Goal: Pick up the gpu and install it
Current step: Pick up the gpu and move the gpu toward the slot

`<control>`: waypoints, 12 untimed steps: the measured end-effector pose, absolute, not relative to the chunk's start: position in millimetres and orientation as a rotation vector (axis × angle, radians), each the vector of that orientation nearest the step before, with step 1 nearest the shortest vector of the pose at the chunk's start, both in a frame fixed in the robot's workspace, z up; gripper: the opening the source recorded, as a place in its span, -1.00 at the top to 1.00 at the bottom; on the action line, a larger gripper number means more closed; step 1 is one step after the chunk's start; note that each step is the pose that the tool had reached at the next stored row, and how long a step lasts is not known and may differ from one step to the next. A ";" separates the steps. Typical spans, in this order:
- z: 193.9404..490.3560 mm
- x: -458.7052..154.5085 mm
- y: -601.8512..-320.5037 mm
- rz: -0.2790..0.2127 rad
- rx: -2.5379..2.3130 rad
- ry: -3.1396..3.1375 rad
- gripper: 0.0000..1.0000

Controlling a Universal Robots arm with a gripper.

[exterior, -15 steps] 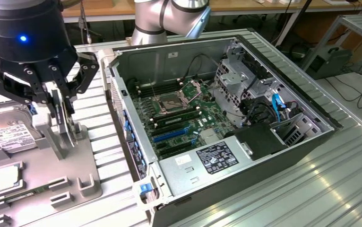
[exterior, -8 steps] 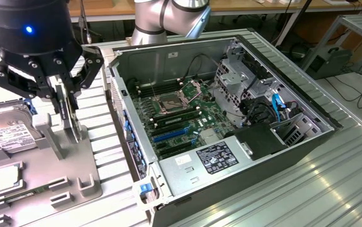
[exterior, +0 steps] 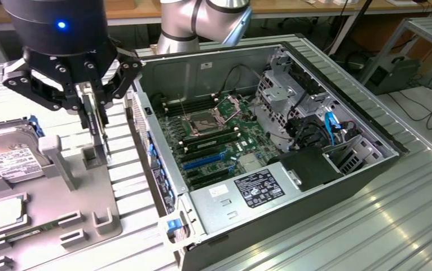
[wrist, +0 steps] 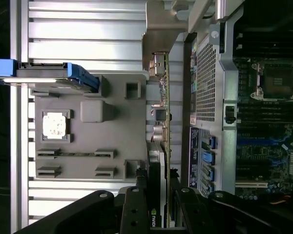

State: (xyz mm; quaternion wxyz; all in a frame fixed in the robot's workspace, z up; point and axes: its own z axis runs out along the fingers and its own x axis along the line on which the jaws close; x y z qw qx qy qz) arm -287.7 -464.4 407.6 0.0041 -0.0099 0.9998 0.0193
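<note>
The gpu [exterior: 96, 129] hangs edge-on as a thin dark card with my gripper [exterior: 88, 100] shut on its upper edge. Its lower end sits right at an upright grey stand [exterior: 94, 158] on the parts tray; I cannot tell whether it touches the stand. In the wrist view the gpu [wrist: 162, 112] runs away from my gripper [wrist: 158, 197], green board edge and connectors showing, with its silver bracket [wrist: 158, 29] at the far end. Black fingers [wrist: 136, 204] press on both faces of the card. The open computer case [exterior: 366, 121] lies beside it, motherboard [exterior: 216, 138] exposed.
The grey parts tray [exterior: 69, 197] carries a silver hard drive [exterior: 5, 155], a processor chip [exterior: 5, 213] and a slim memory stick [exterior: 28, 231]. Blue expansion slots [exterior: 201, 164] sit low on the motherboard. The case's rear wall [wrist: 205, 83] stands close beside the card.
</note>
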 end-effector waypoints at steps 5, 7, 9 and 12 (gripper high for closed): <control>414.4 -282.1 -463.9 0.059 -0.031 3.132 0.46; 414.8 -276.9 -463.9 0.059 -0.031 3.132 0.46; 414.8 -267.8 -463.9 0.059 -0.031 3.132 0.46; 414.9 -253.1 -463.8 0.059 -0.031 3.132 0.46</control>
